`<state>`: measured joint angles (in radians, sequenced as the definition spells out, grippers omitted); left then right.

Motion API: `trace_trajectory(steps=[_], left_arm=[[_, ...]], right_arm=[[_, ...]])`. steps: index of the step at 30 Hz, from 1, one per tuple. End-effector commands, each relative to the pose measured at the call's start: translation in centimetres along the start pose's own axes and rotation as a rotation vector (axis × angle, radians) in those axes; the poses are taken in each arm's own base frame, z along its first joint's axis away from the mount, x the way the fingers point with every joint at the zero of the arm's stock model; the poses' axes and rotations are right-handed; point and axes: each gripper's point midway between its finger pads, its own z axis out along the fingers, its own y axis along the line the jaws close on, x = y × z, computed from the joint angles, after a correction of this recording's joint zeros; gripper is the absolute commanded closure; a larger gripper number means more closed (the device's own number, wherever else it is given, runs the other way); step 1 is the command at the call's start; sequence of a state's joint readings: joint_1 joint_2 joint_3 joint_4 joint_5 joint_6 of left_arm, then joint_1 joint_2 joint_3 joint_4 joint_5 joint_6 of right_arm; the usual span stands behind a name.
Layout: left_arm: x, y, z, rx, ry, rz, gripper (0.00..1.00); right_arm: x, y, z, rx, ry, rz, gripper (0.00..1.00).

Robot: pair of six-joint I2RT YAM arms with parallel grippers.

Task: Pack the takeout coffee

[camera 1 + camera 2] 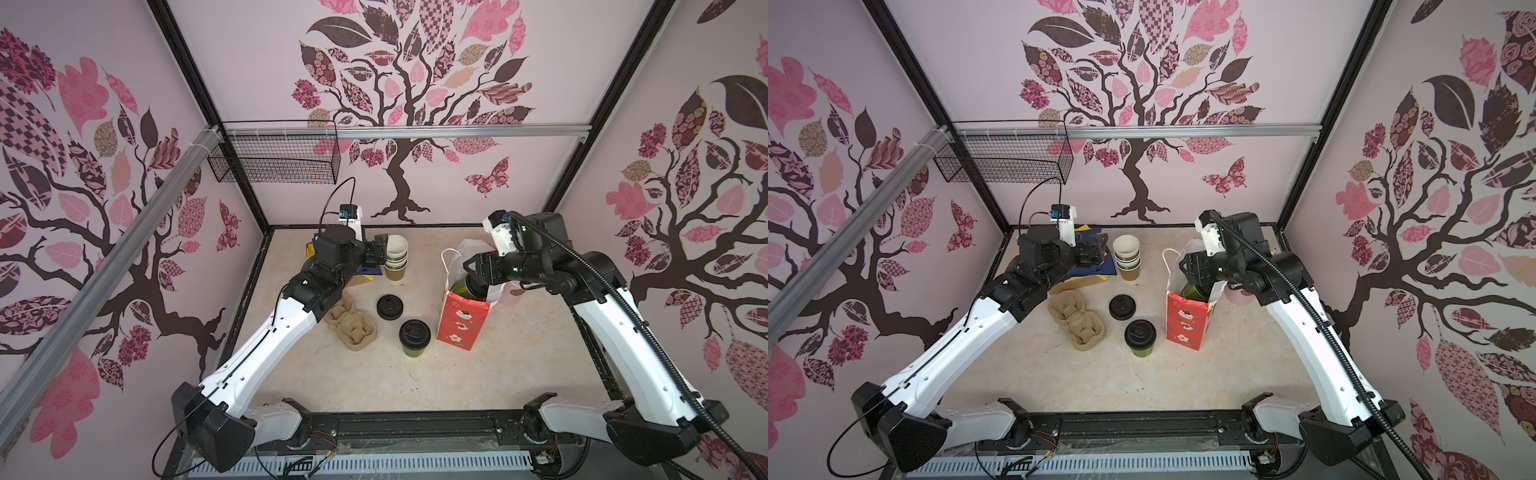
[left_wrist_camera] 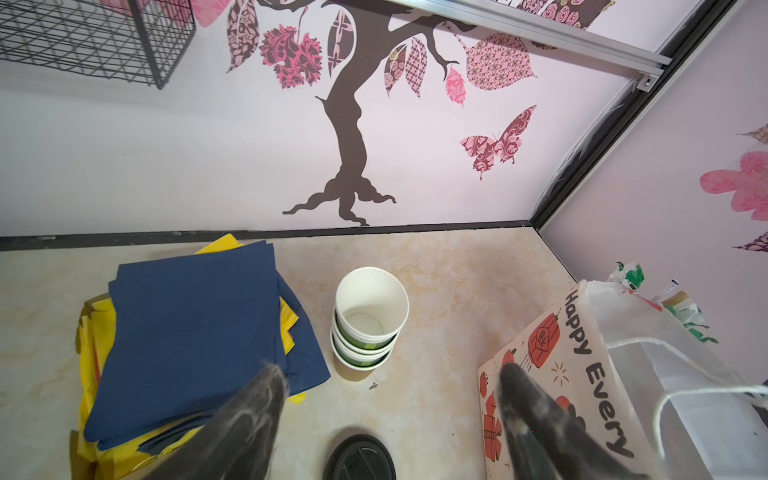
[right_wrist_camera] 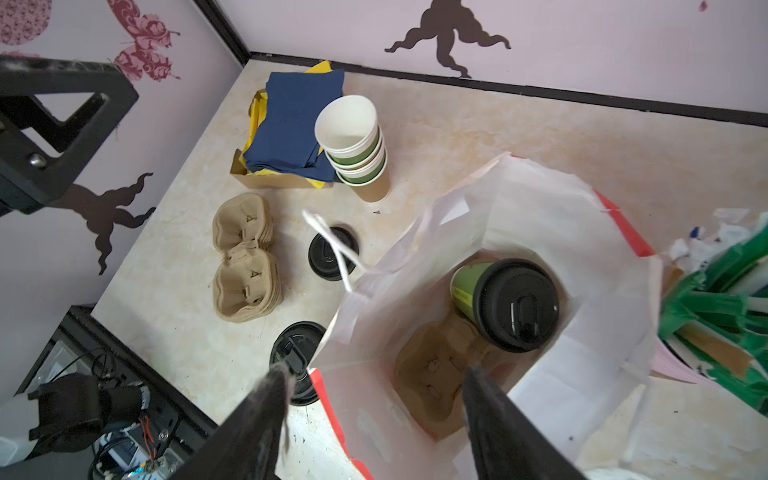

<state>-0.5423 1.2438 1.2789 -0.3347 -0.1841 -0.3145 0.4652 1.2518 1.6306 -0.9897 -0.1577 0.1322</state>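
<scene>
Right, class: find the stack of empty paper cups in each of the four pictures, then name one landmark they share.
In a top view: cup stack left of the red bag, behind the loose black lid.
In a top view: cup stack in the same place.
Left wrist: beside the blue napkins, beyond the lid.
Right wrist: against the napkins, beyond the lid.
Shared landmark: that lid, in all four.

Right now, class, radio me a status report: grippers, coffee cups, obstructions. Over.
Left gripper open, empty, by cup stack. Right gripper open over the bag. One lidded green cup bagged; second cup stands on table beside bag. Nothing blocking.
</scene>
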Motion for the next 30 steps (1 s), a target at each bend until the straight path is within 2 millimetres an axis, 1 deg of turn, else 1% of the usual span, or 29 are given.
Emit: trace_trajectory(steps=[1, 2, 5, 8, 12, 14, 16, 20, 22, 25, 27, 29, 30], left_arm=[[1.7, 2.0, -2.2, -0.074, 0.039, -0.044, 0.16], [2.0, 2.5, -3.0, -0.090, 0.047, -0.061, 0.16], [3.3, 4.2, -5.8, -0.146, 0.068, -0.130, 0.16], [5.0, 6.2, -8.9, -0.209, 0.078, -0.208, 0.16], [6.6, 8.1, -12.9, -0.253, 0.068, -0.300, 0.16], [7.6, 8.9, -14.6, -0.266, 0.064, -0.343, 0.17], [8.6, 9.5, -16.0, -0.278, 0.068, -0.383, 0.17], [10.2, 10.5, -18.3, -0.296, 0.082, -0.434, 0.17], [10.9, 10.9, -19.2, -0.301, 0.098, -0.440, 0.16], [12.1, 11.3, -20.2, -0.309, 0.124, -0.445, 0.16], [12.4, 11.3, -20.6, -0.301, 0.131, -0.448, 0.16], [12.7, 11.3, -21.1, -0.296, 0.138, -0.452, 0.16], [12.7, 11.3, -21.3, -0.294, 0.142, -0.452, 0.16]], right_arm=[[1.6, 3.0, -0.5, -0.051, 0.059, -0.038, 0.30], [2.8, 4.7, -0.3, -0.071, 0.090, -0.077, 0.30], [6.2, 8.0, 0.2, -0.105, 0.165, -0.152, 0.30], [9.5, 10.2, 0.7, -0.132, 0.218, -0.186, 0.30], [12.3, 12.0, 1.6, -0.127, 0.288, -0.198, 0.29], [14.1, 12.6, 2.5, -0.104, 0.345, -0.203, 0.28], [15.3, 13.2, 3.0, -0.079, 0.385, -0.199, 0.27], [17.2, 13.6, 4.2, -0.033, 0.444, -0.153, 0.26], [17.6, 13.9, 4.8, -0.017, 0.458, -0.124, 0.25], [17.6, 14.6, 6.4, -0.002, 0.447, -0.088, 0.22], [18.1, 14.6, 7.6, 0.024, 0.458, -0.064, 0.19], [18.6, 13.5, 8.5, 0.120, 0.472, -0.037, 0.15], [18.6, 12.9, 8.7, 0.163, 0.467, -0.030, 0.14]])
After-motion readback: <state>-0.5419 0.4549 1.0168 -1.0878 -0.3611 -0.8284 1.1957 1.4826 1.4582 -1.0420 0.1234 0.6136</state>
